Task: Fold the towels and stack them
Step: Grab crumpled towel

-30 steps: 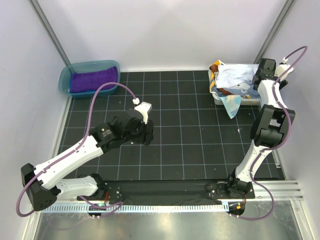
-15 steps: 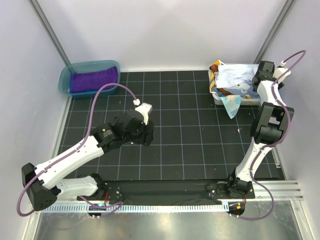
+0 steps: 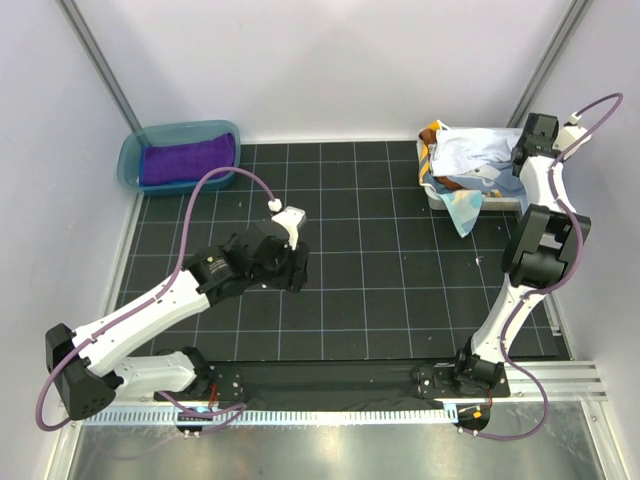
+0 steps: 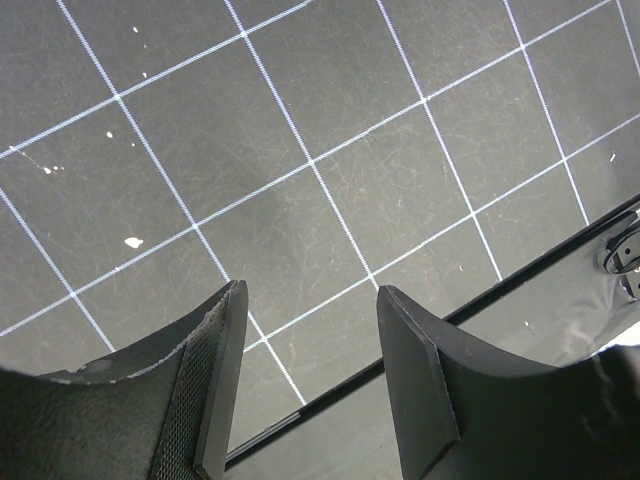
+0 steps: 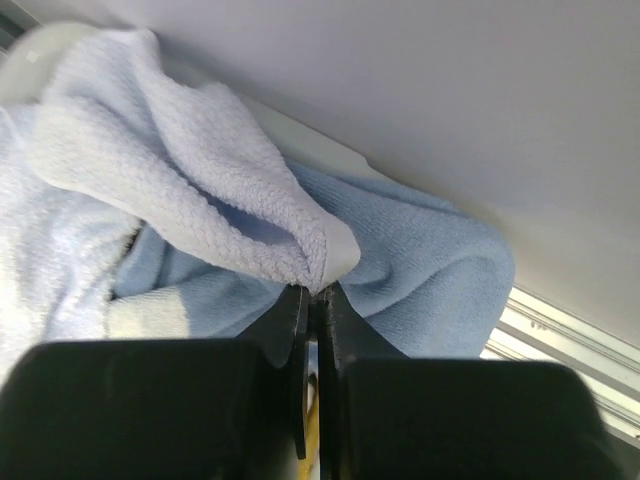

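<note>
A heap of towels [image 3: 468,158] in pale blue, white and orange-brown fills the white basket [image 3: 436,199] at the back right. My right gripper [image 3: 521,153] reaches into the heap's right side. In the right wrist view the right gripper [image 5: 318,292] is shut on a fold of the pale whitish-blue towel [image 5: 180,190], with a light blue towel [image 5: 430,250] behind it. A folded purple towel [image 3: 186,160] lies in the teal tub [image 3: 129,152] at the back left. My left gripper [image 3: 296,276] hangs open over the black mat; nothing is between its fingers in the left wrist view [image 4: 312,290].
The black gridded mat [image 3: 380,290] covers the table between tub and basket. Grey walls close in left, right and back, and the right arm stands close to the right wall. The mat's near edge and a metal strip [image 4: 560,300] show below the left gripper.
The right gripper has shut on the pale towel's fold and shifted slightly toward the back right corner. The left arm has hardly moved.
</note>
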### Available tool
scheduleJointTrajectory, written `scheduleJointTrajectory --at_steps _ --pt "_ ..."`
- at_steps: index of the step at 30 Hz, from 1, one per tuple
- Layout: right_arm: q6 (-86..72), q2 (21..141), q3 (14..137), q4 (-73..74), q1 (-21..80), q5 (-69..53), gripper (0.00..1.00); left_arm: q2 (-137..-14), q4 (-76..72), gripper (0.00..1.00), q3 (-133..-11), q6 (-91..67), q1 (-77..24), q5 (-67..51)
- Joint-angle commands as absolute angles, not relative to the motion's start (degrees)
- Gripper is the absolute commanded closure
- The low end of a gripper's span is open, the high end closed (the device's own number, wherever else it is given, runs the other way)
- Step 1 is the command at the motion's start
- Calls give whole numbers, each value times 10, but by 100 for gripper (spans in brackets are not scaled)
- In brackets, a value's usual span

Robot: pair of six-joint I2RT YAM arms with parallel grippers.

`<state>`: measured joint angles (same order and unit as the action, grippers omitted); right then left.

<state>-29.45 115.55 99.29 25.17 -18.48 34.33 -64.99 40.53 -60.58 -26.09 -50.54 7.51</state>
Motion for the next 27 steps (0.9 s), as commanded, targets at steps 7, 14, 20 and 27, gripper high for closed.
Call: scheduleJointTrajectory --at_steps 7,14,20,27 --pt "-320 1097 1066 251 -178 282 99 -646 405 43 -630 -253 -503 105" --pt "-334 1074 1133 278 -115 193 99 -643 413 43 -649 -253 -483 114" --pt "-325 1094 1249 306 -34 107 99 -645 418 43 -670 -246 -457 111" --pt "-326 1120 1335 280 62 24 99 -642 421 44 -674 -240 -418 97"
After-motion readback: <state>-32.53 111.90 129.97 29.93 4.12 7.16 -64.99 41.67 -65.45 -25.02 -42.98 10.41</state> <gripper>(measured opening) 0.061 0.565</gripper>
